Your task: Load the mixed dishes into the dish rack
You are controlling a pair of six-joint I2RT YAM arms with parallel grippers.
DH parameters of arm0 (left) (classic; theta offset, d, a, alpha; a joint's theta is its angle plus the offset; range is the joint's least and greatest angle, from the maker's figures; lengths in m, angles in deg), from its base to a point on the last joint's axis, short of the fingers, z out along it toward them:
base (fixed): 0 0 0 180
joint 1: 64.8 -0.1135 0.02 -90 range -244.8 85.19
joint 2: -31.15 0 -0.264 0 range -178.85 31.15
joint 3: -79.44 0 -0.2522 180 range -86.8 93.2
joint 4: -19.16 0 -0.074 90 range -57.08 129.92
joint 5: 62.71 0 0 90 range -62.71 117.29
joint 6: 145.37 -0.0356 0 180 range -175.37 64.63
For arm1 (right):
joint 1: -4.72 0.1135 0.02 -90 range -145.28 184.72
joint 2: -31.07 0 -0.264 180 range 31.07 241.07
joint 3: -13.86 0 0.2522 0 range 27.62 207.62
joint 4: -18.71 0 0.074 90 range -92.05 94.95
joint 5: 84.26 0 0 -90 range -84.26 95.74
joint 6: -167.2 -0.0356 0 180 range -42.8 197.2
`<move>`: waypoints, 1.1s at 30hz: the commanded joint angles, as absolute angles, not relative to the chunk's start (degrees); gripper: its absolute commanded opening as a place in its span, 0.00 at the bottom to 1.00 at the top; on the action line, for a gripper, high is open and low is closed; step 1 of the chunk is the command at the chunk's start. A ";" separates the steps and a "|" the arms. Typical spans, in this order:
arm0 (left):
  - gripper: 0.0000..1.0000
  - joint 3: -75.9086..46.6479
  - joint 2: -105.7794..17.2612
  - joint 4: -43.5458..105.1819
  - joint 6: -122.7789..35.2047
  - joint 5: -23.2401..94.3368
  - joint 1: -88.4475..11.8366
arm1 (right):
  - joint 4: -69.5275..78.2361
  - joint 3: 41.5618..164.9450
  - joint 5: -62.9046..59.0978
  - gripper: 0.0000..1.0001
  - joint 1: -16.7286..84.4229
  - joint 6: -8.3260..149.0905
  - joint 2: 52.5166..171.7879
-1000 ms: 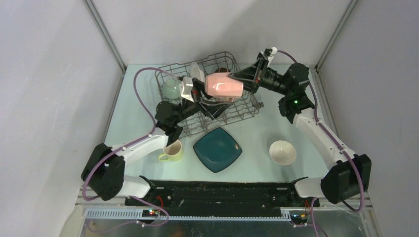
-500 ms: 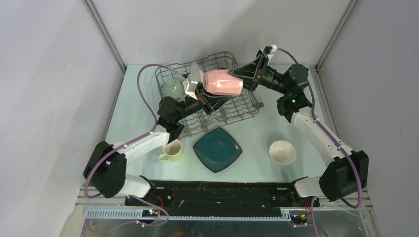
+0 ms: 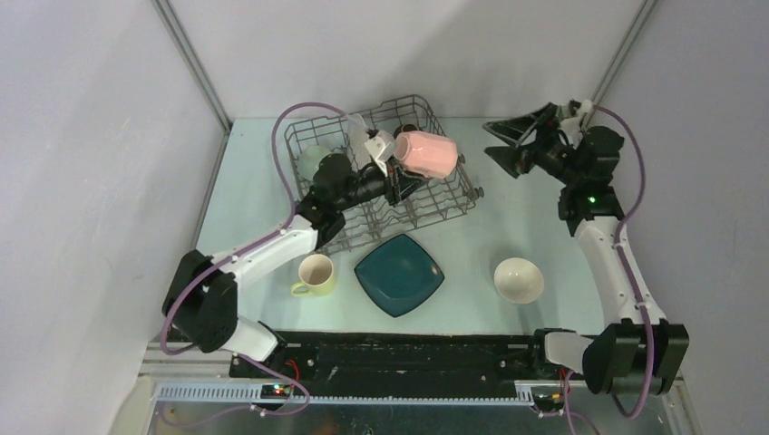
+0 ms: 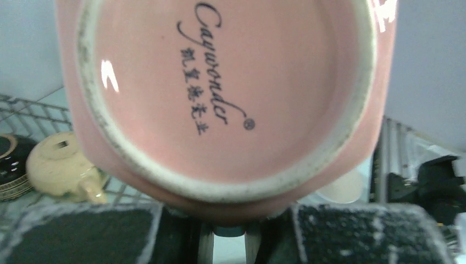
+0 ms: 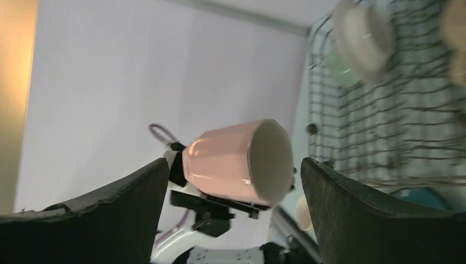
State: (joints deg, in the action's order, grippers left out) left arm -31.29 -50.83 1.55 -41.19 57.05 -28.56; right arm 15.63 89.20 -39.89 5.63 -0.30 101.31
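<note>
The pink mug hangs on its side above the dish rack, a grey wire basket at the back of the table. My left gripper is shut on it from the left. In the left wrist view the mug's base fills the picture above my pads. My right gripper stands open to the right of the rack, apart from the mug. Its wrist view shows the mug beyond the wide fingers. On the table lie a dark teal square plate, a white bowl and a yellow mug.
Inside the rack sit a pale green bowl, a white dish on edge and a tan mug. The rack's wires run along the right of the right wrist view. Grey walls close in the table on three sides.
My left gripper closed on the pink mug. My right gripper let go of it, opened wide and drew back to the right. The mug moved slightly right over the rack.
</note>
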 commanded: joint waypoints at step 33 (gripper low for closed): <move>0.00 4.66 -88.05 30.38 -57.18 39.96 -27.27 | -6.78 86.07 -32.30 0.91 -3.45 25.17 90.98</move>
